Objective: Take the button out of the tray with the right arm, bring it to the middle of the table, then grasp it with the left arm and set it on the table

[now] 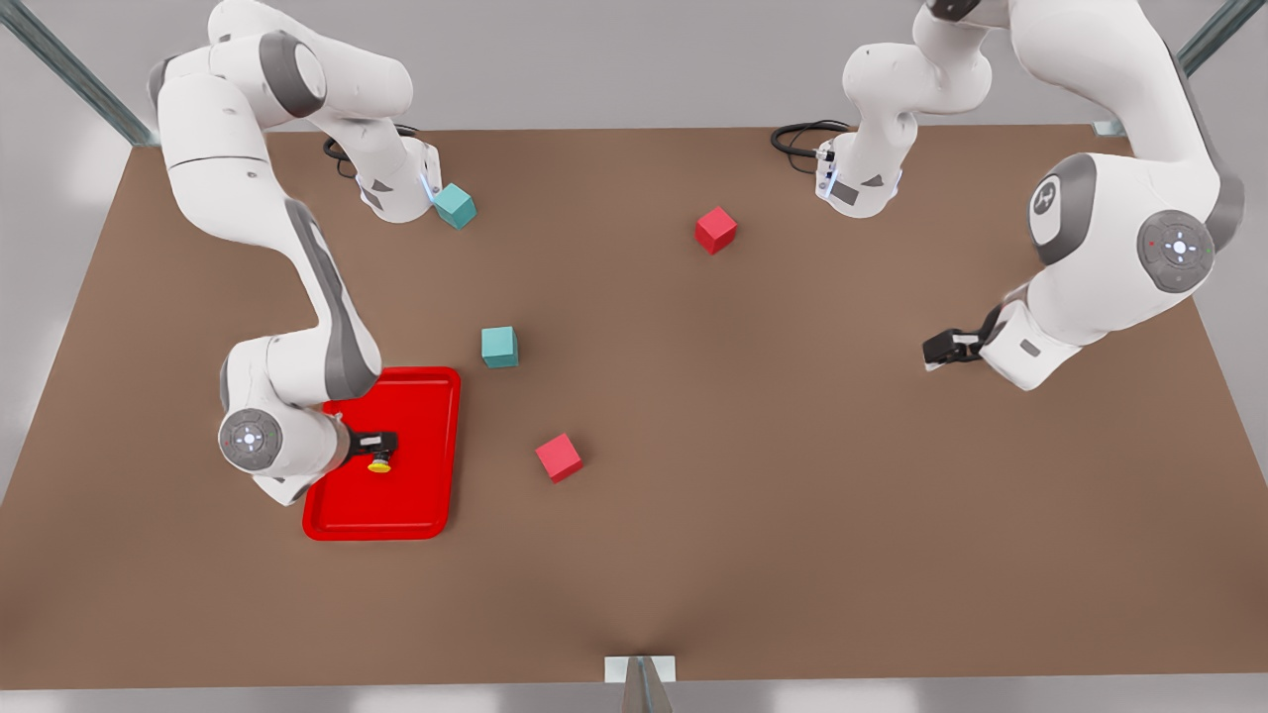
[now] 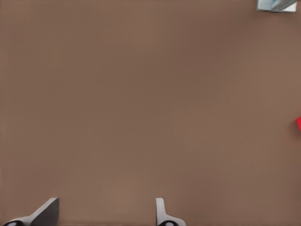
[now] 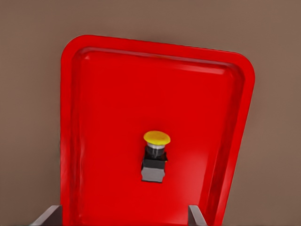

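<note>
The button (image 3: 154, 157), a yellow cap on a small dark body, lies on the floor of the red tray (image 3: 108, 94). The tray (image 1: 416, 495) sits on the brown table (image 1: 792, 495) at the front view's left. My right gripper (image 1: 378, 443) hangs over the tray right by the button (image 1: 379, 462). Its fingers are open and apart from the button, with the fingertips (image 3: 196, 217) on either side of it, short of its body. Over bare table at the front view's right, my left gripper (image 1: 941, 349) waits open, nothing between its fingertips (image 2: 162, 214).
Two red cubes (image 1: 715, 230) (image 1: 559, 458) and two teal cubes (image 1: 499, 347) (image 1: 456, 206) stand on the table between the arms. The teal cube nearest the tray is just off its far corner. A red sliver (image 2: 298, 123) shows in the left wrist view.
</note>
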Controlling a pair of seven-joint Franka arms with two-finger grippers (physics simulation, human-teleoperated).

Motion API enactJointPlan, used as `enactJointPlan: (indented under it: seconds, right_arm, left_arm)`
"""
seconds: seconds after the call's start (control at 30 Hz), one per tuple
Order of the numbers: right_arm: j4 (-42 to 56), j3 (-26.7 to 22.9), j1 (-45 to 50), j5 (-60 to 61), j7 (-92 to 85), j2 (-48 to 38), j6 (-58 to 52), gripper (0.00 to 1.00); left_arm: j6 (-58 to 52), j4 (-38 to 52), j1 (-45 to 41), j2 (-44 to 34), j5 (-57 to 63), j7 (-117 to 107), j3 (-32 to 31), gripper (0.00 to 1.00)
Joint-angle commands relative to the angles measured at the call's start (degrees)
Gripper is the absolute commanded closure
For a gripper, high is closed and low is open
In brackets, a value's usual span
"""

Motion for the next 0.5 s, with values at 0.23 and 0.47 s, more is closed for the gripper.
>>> enactJointPlan:
  seconds: [0.23, 0.47]
  right_arm:
    - [-19.02, 6.35, -10.31, -2.5, -5.2, -3.71, 25.28, 0.0]
    - [-19.99, 15.93, -17.6, -8.22, -4.5, -1.7, 31.18, 0.0]
  left_arm:
    - [-2.29, 0.11, 1.75, 0.13, 0.21, -0.83, -0.13, 0.0]
    - [-2.37, 0.02, 1.49, 0.13, 0.21, -1.01, -0.22, 0.0]
